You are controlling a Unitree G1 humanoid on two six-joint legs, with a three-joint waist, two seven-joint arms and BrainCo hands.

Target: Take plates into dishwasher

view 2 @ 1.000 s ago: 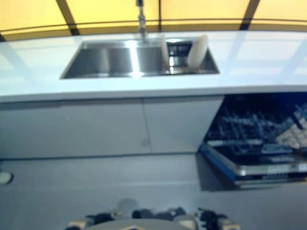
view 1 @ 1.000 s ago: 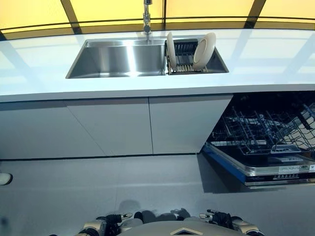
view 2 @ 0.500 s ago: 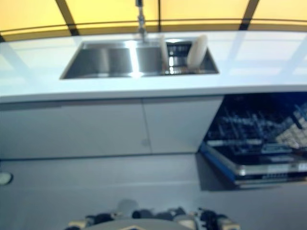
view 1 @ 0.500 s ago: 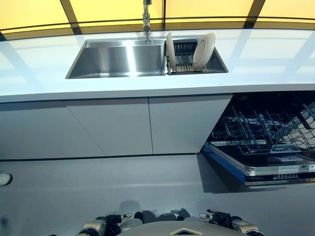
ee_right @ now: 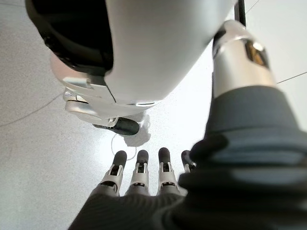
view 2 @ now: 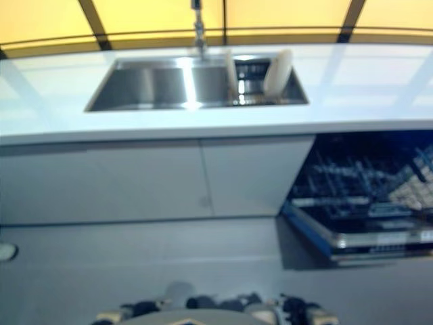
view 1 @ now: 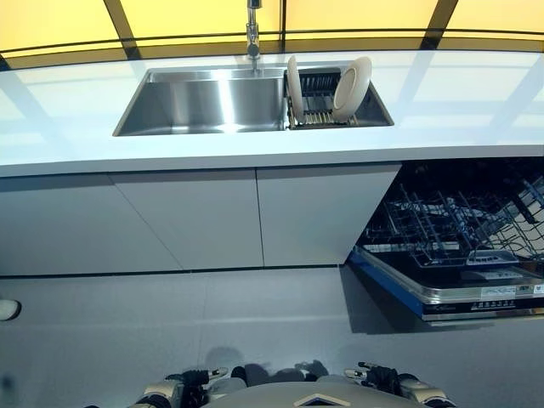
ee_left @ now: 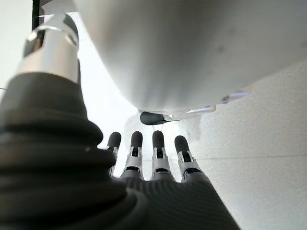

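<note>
Nothing has changed: two plates [view 1: 351, 85] stand as before in the rack in the sink [view 1: 204, 102] on the far counter [view 1: 459, 110]. Left robot hand [ee_left: 153, 158] and right robot hand [ee_right: 139, 175] hang straight-fingered, empty; loading the dishwasher [view 1: 459, 246] hasn't begun.

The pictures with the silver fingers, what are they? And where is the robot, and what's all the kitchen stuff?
You are looking through a robot's cameras. Two pictures come from its head, looking down at a kitchen. Two come from small cameras on its wrists, so you see its own hands up close: the left hand and the right hand. Both hang low by its sides with straight fingers, holding nothing.

In the white counter is a steel sink with a tap. Beside the basin, two pale plates stand on edge in a drying rack. Lower right, the dishwasher is open with its wire basket pulled out. The robot's job is moving those plates into it; it is standing back from the counter.
</note>
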